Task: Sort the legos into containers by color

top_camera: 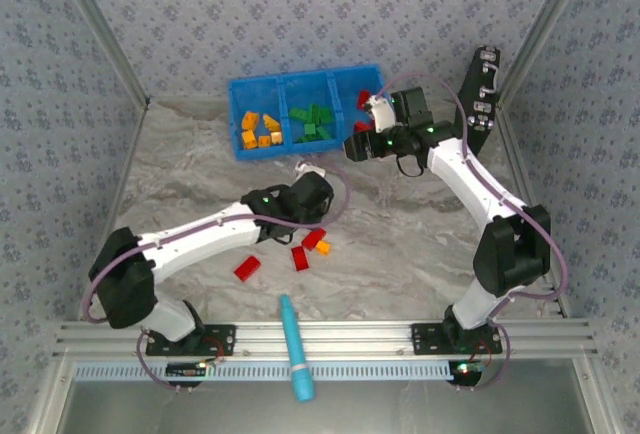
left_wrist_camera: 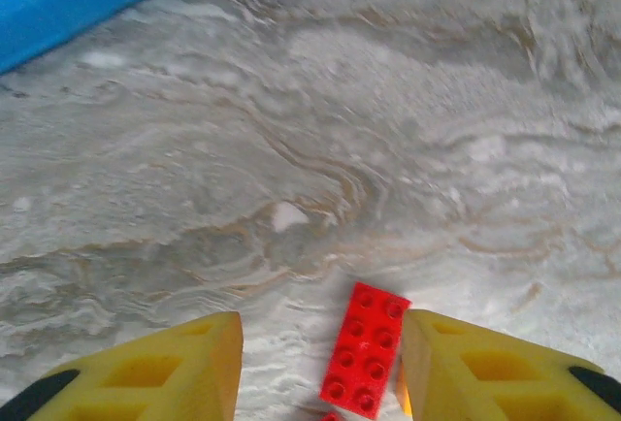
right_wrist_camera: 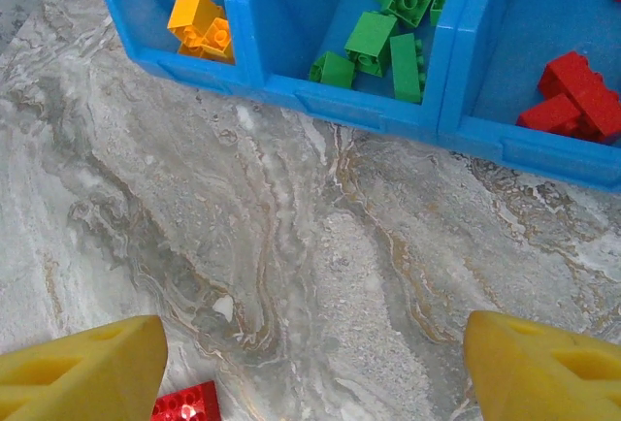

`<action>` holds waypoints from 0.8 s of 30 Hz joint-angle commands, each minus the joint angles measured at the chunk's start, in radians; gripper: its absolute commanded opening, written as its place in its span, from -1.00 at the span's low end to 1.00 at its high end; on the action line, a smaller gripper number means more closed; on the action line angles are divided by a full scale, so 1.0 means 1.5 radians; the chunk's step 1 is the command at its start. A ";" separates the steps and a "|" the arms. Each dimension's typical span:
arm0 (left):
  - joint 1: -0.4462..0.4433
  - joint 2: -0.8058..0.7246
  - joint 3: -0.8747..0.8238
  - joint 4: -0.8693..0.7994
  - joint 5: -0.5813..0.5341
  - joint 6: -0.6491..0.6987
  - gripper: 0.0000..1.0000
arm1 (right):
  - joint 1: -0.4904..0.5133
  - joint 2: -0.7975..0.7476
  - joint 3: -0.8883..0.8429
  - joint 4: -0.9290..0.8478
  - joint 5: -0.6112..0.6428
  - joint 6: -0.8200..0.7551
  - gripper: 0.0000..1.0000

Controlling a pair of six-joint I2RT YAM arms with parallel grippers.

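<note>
red lego (left_wrist_camera: 364,348): flat on the table between the left pincer (left_wrist_camera: 320,339) fingers, close to its right finger, gap on the left side
left pincer: spread, pinching nothing (brick lies loose)
loose legos: red (top_camera: 246,268) and orange (top_camera: 322,248), behind the left pincer, beside its arm
containers: blue tray (right_wrist_camera: 378,115) just ahead of the right pincer (right_wrist_camera: 315,329); orange legos (right_wrist_camera: 199,23) in left bin, green legos (right_wrist_camera: 388,43) middle, red legos (right_wrist_camera: 572,96) right
right pincer: spread wide, bare table between the fingers
</note>
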 commanded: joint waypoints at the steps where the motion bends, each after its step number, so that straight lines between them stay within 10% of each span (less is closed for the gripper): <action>1: -0.005 0.014 -0.012 -0.007 0.019 0.006 0.01 | -0.006 -0.009 -0.006 0.001 -0.006 -0.010 0.64; 24: -0.089 0.172 -0.006 0.012 0.044 -0.082 0.26 | -0.011 0.005 0.012 -0.014 -0.017 -0.013 0.65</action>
